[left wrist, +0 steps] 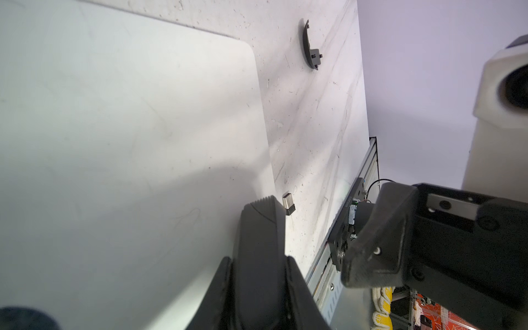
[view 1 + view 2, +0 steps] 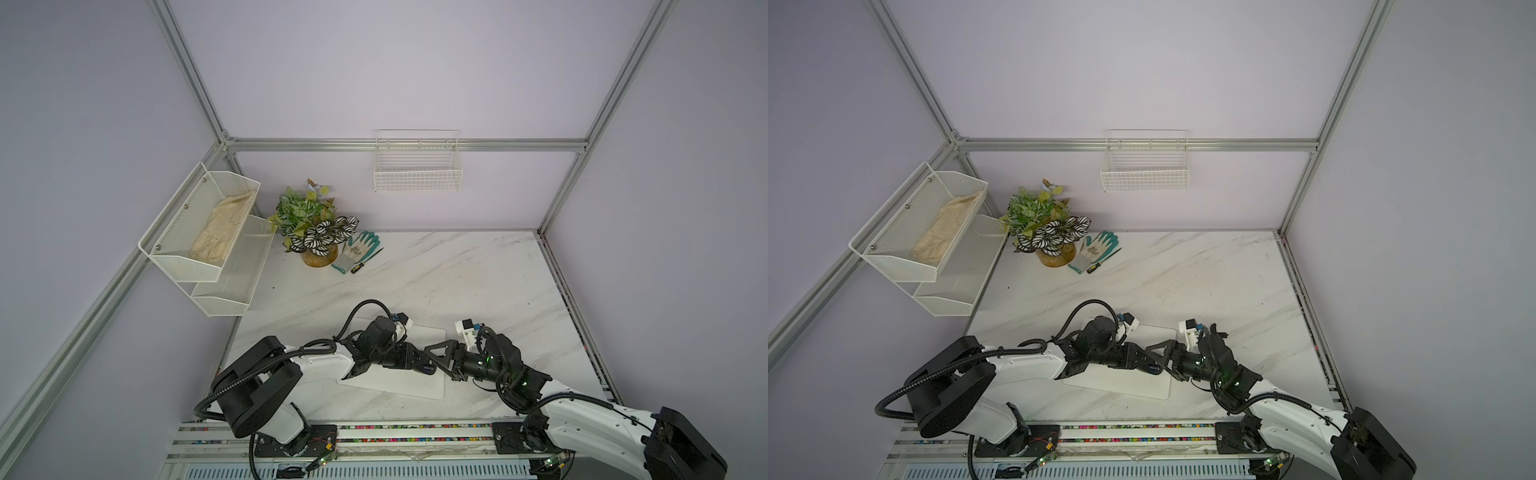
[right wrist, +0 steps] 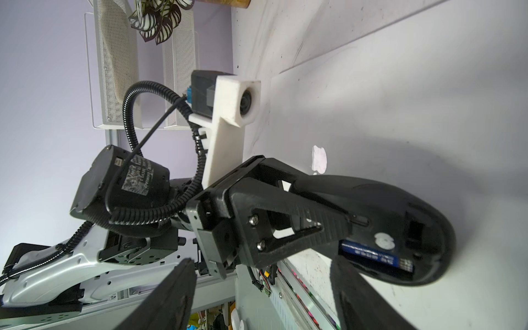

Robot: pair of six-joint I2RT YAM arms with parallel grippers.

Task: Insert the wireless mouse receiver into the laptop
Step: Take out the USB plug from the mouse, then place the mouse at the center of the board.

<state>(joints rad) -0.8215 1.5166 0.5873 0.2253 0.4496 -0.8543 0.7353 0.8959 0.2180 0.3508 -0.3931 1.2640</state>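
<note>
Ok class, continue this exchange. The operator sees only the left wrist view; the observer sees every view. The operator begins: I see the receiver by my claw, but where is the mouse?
Observer: The mouse is held over the laptop, in the left claw; its battery shows.
Operator: Is the right claw gripping it?
Observer: No; the right claw stands open, jaws wide apart.
Operator: Is the laptop open?
Observer: Shut; the pale logo faces up on its lid.
</note>
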